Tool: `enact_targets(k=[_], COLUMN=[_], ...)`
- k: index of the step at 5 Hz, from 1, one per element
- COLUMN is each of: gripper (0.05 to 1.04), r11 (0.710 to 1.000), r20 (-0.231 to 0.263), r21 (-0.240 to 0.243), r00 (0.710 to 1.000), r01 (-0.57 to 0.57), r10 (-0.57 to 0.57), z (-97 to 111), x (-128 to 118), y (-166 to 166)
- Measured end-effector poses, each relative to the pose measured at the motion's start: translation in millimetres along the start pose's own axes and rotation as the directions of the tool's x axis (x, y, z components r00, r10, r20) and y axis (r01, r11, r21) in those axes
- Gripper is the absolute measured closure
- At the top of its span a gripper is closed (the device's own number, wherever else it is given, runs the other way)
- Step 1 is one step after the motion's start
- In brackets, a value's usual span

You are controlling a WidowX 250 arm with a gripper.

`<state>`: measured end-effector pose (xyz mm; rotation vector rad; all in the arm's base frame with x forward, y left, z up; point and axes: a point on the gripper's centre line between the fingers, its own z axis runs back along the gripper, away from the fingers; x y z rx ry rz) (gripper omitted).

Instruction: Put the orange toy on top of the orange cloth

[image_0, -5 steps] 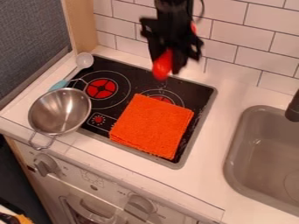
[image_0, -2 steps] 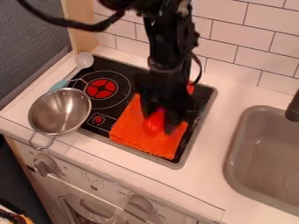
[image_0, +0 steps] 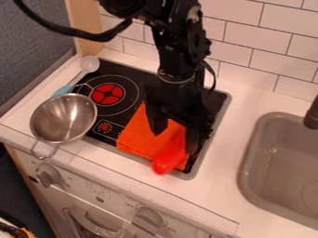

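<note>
The tool [image_0: 175,139] hangs over the orange cloth [image_0: 133,137], its fingers spread apart and the cloth visible between them. The state is found to be released. The arm [image_0: 175,51] descends from the top edge of the view. The red-orange toy [image_0: 166,160] lies in line with the cloth's front edge, below the fingertips; it is blurred, its lower end extending past that edge. Whether it touches the cloth or the finger on the view's right cannot be determined.

The cloth is folded flat on the black cooktop [image_0: 127,70], which is set into the white bench [image_0: 227,186]. At the view's left, a metal bowl [image_0: 62,118] with wire handles overlaps the cooktop's edge. Behind it lies a spoon [image_0: 90,64] with a blue handle. A grey sink [image_0: 247,174] is noted at the right, with a dark faucet [image_0: 312,116]. White tiles [image_0: 273,65] line the rear wall.
</note>
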<state>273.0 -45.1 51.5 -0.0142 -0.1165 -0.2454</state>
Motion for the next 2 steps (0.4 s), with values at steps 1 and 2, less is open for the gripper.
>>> enact_targets(k=[1,2], gripper=[0.075,0.077], r11=[0.999,0.999], r20=[-0.002,-0.028], r21=[-0.008,-0.003], r00=[0.999,0.998], r01=[0.037,0.050], r10=[-0.037,-0.050], z=[-1.2,-1.1], x=[-1.0,-4.8], y=[-8.0,-11.0])
